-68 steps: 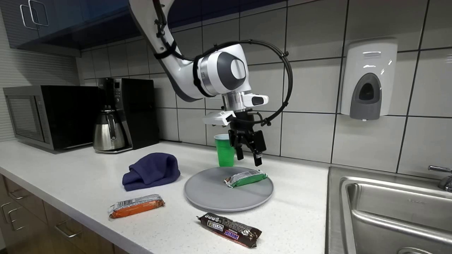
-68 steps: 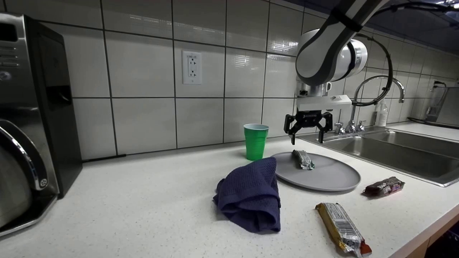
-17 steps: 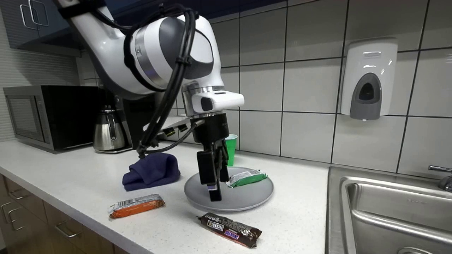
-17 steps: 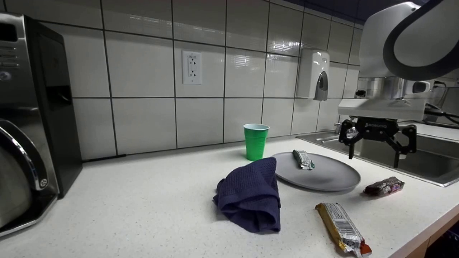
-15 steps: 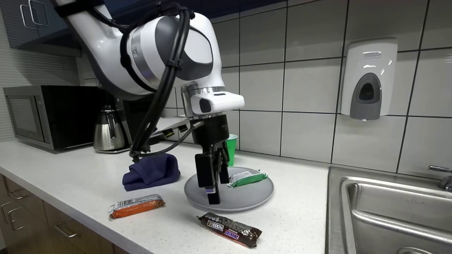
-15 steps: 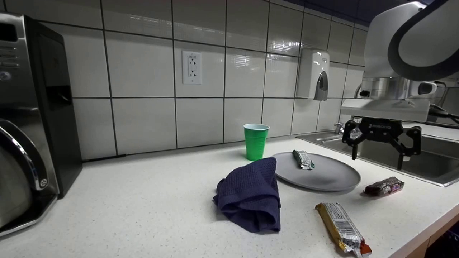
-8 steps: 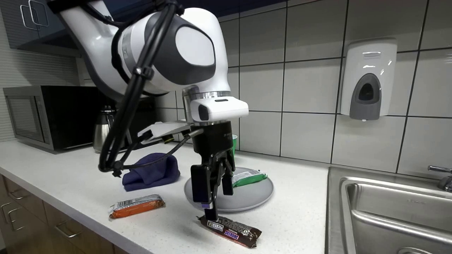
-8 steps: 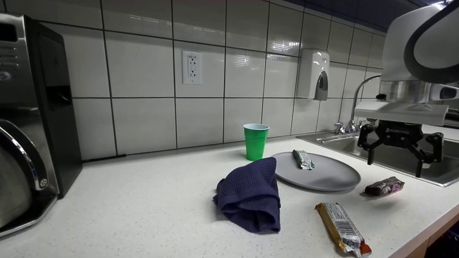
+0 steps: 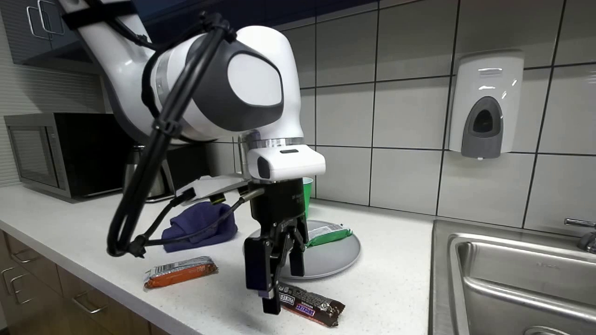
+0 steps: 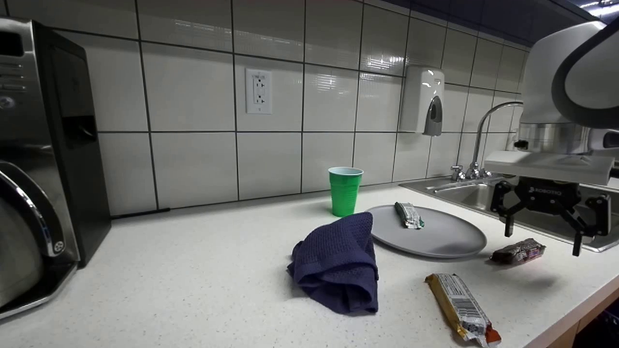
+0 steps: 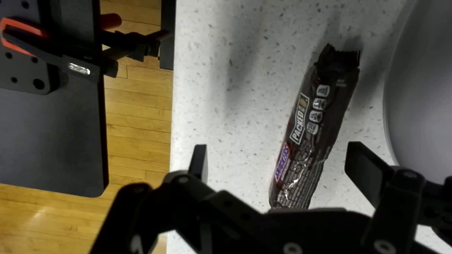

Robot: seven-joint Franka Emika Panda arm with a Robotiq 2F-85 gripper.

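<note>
Gaping (quite wide), the gripper (image 10: 543,243) hovers near the Snickers bar (image 11: 310,137).

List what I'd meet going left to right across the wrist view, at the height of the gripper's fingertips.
Flat black panel → yellow-brown wooden floor → white speckled countertop → one black gripper finger → dark brown Snickers-labelled wrapped bar → the other black gripper finger → round grey plate.

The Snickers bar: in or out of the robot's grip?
Out: in the wrist view, countertop shows between the Snickers bar and each finger of the open gripper.
</note>
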